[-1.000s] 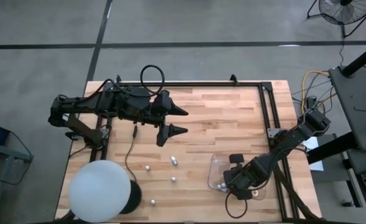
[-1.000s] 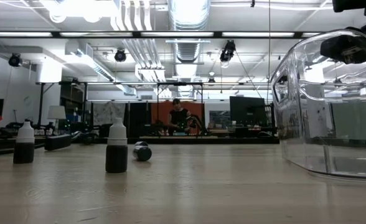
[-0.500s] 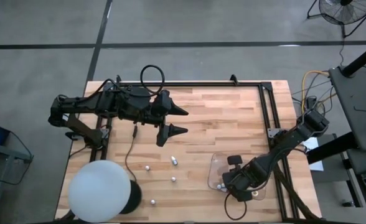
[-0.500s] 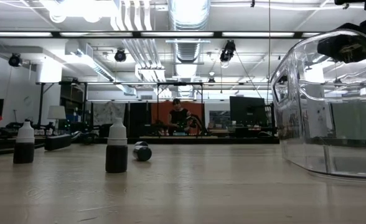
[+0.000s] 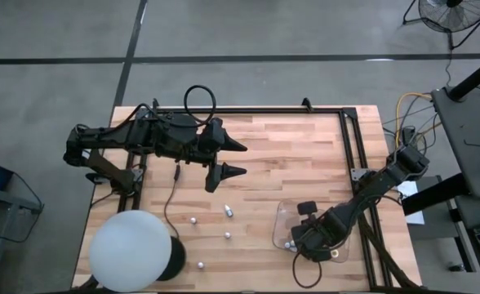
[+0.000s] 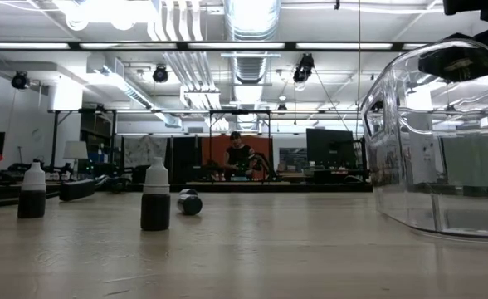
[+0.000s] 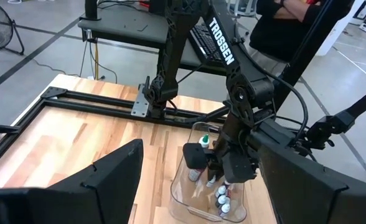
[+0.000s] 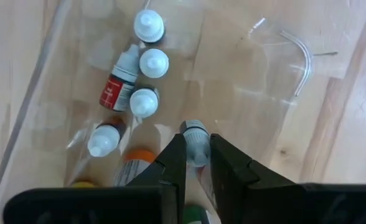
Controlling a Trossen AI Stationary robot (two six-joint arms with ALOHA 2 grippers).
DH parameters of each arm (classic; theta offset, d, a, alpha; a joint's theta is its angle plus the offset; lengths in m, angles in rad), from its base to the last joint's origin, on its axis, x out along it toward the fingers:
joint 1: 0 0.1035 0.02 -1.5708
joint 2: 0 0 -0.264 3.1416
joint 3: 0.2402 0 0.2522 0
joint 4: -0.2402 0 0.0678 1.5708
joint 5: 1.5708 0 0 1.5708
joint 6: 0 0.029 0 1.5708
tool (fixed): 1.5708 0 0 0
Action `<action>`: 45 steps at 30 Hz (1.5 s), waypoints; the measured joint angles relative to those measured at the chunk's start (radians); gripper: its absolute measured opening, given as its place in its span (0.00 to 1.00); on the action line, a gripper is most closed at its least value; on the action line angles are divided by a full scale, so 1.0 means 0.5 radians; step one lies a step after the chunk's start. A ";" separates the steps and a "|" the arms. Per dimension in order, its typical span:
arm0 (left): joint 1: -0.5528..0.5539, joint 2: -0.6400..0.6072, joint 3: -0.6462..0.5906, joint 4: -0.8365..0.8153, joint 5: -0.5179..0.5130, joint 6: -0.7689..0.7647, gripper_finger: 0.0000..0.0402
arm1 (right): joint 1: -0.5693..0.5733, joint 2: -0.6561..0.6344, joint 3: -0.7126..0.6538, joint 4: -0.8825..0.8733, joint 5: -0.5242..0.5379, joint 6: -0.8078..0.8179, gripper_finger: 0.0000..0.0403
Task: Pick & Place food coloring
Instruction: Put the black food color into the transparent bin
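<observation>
Four small food coloring bottles [image 5: 228, 235] stand or lie loose on the wooden table; the low view shows two upright [image 6: 155, 197] and one lying on its side [image 6: 189, 202]. Several more bottles [image 8: 144, 101] lie in the clear tray [image 5: 282, 214] at the near right. My right gripper [image 8: 197, 144] hangs over the tray, pointing down, shut on one small bottle [image 8: 195, 130]. Raised above the table's far left part, my left gripper [image 5: 242, 159] is open and has nothing between its fingers. My right gripper pinches the small bottle by its white cap between its two fingers. The fingers come from above and point down. The bottle stands upright along the fingers, inside the tray's outline; whether its lower end touches the tray floor I cannot tell.
A big white ball [image 5: 130, 249] sits at the table's near left corner. A black frame rail [image 5: 248, 112] runs along the far and right edges. Bare wood lies between the loose bottles and the tray.
My right gripper has rolled slightly about its downward axis over the tray and stays shut on the bottle.
</observation>
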 joint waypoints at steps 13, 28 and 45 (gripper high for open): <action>0.001 0.000 0.000 -0.001 0.000 0.034 0.72 | 0.002 0.137 0.114 0.019 -0.086 -0.165 0.11; 0.000 0.001 0.000 -0.002 0.000 0.046 0.72 | 0.008 0.215 0.101 0.027 -0.125 -0.134 0.11; 0.007 0.001 0.000 -0.002 0.000 0.062 0.72 | 0.007 0.191 0.102 -0.014 -0.123 -0.060 0.28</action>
